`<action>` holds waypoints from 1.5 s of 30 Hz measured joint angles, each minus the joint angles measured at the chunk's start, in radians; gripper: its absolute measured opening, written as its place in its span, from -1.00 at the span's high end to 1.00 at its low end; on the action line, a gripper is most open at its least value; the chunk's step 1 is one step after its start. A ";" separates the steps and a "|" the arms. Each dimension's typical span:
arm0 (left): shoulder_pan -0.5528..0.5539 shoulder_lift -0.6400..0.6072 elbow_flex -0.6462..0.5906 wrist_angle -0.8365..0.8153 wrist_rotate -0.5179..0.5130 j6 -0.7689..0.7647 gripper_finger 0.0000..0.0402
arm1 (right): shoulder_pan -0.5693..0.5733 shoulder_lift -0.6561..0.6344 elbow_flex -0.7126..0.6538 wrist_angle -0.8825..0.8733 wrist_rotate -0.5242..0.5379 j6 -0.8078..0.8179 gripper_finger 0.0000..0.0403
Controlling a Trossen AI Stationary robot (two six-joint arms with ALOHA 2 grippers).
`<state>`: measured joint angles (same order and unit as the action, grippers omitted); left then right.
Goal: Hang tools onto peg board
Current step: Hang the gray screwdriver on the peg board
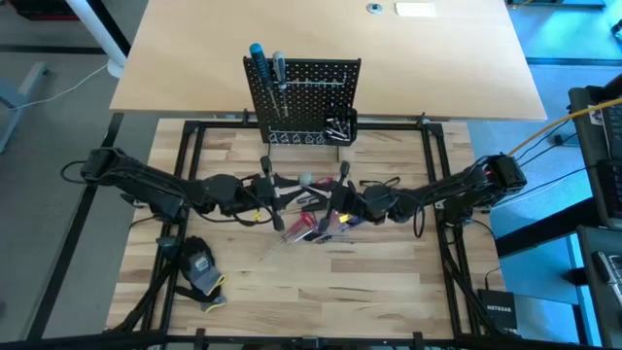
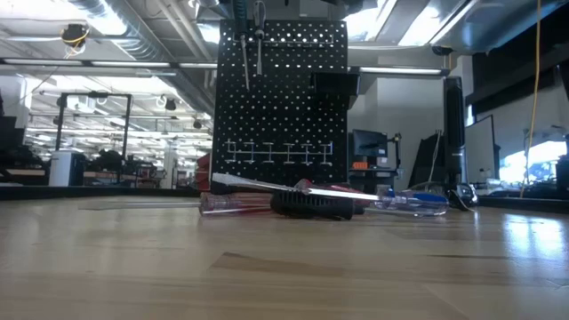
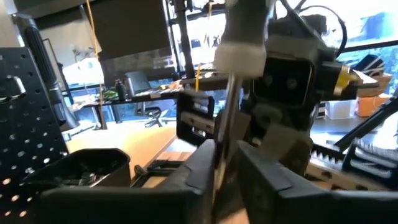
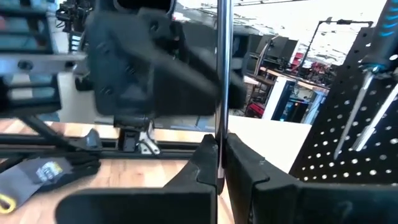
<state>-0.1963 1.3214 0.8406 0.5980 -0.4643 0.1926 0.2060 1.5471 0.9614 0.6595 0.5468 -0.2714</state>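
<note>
A screwdriver with a pale handle (image 3: 239,37) and a thin steel shaft (image 4: 222,93) hangs in the air between my two grippers, above the middle of the table. My right gripper (image 4: 221,140) is shut on the shaft. My left gripper (image 3: 227,146) faces it from the table's left, with the same shaft between its slightly parted fingers. The peg board (image 1: 303,97) stands upright at the far side, and a blue-handled (image 1: 258,53) and a grey-handled screwdriver (image 1: 279,63) hang on it. More tools (image 1: 306,224) lie on the table below the grippers. My left gripper has the shaft (image 3: 222,134) close against one finger (image 3: 205,163), with a gap to the other. I cannot tell whether it touches. My right gripper pinches the bare shaft (image 4: 221,127) between its two fingers, coming in level from the table's right and lying across it. The screwdriver is clear of the table.
On the table lie a red-handled screwdriver (image 2: 236,203), a black handle (image 2: 311,206) and a blue-handled tool (image 2: 418,202). A black-and-yellow glove (image 1: 199,264) lies near the front left. The board's small black bin (image 1: 340,124) holds bits.
</note>
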 joint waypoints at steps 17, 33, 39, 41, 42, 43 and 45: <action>-0.077 -0.400 -0.063 -0.716 -0.164 -0.263 0.27 | -0.174 -0.002 0.098 -0.035 -0.069 -0.008 0.94; -0.092 -0.435 -0.315 -0.600 -0.204 -0.401 0.29 | -0.389 0.166 0.285 -0.144 -0.202 0.110 0.91; -0.092 -0.435 -0.315 -0.599 -0.204 -0.397 0.29 | -0.445 0.192 0.339 -0.175 -0.200 0.128 0.94; -0.092 -0.435 -0.315 -0.599 -0.204 -0.397 0.29 | -0.463 0.192 0.339 -0.175 -0.199 0.151 0.94; -0.092 -0.435 -0.315 -0.598 -0.204 -0.396 0.29 | -0.471 0.192 0.339 -0.175 -0.200 0.165 0.94; -0.092 -0.435 -0.315 -0.594 -0.203 -0.396 0.29 | -0.480 0.192 0.339 -0.176 -0.201 0.179 0.93; -0.092 -0.435 -0.315 -0.577 -0.203 -0.396 0.29 | -0.497 0.192 0.339 -0.179 -0.214 0.204 0.92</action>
<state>-0.2886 0.8860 0.5251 0.0211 -0.6672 -0.2031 -0.2913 1.7393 1.3006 0.4803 0.3328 -0.0678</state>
